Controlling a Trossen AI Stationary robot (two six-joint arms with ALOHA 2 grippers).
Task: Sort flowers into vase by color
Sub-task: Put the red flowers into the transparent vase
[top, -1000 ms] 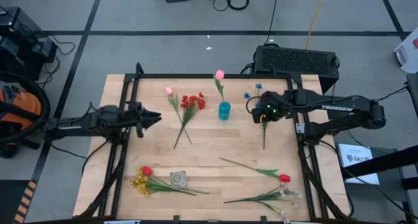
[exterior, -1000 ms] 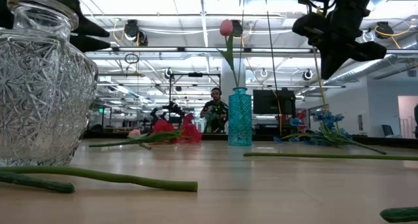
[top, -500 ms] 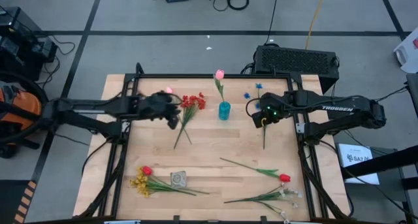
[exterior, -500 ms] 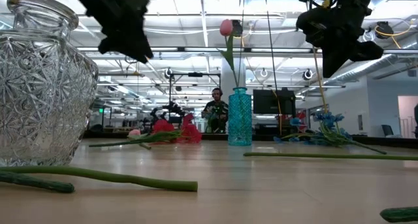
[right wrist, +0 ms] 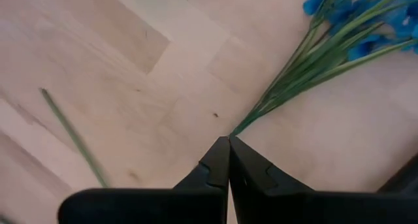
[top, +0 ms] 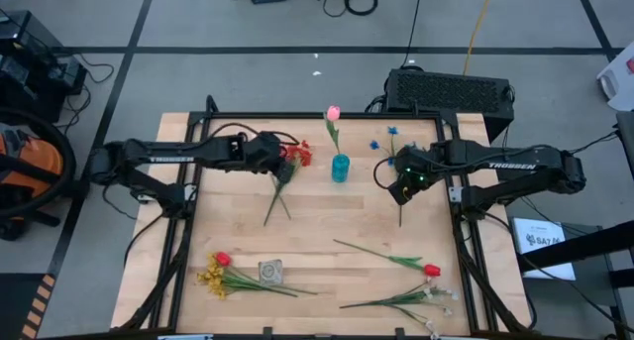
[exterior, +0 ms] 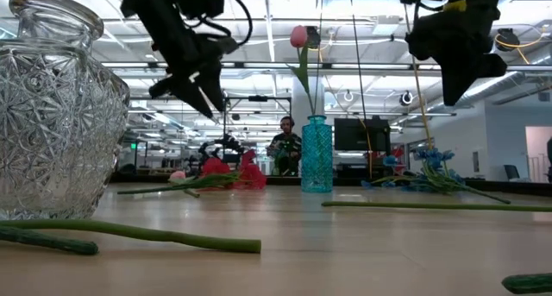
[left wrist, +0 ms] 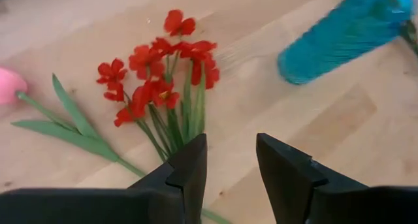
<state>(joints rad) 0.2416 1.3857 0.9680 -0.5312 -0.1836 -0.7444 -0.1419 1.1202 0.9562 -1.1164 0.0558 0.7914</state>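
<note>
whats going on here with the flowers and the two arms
The robot is sorting artificial flowers into vases. One pink tulip already stands in the blue vase. The left gripper hangs open above the red cluster lying on the table, holding nothing. The right gripper is shut and empty above the stems of the blue spray.

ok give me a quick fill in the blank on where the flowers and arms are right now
1. The pink tulip stands in the ____ vase.
2. The left gripper, jaws open, is over the stems of the ____ flower cluster.
3. The right gripper, jaws shut and empty, points toward the ____ spray.
4. The clear glass vase holds ____ flowers.

Missing words: teal; red; blue; no
</note>
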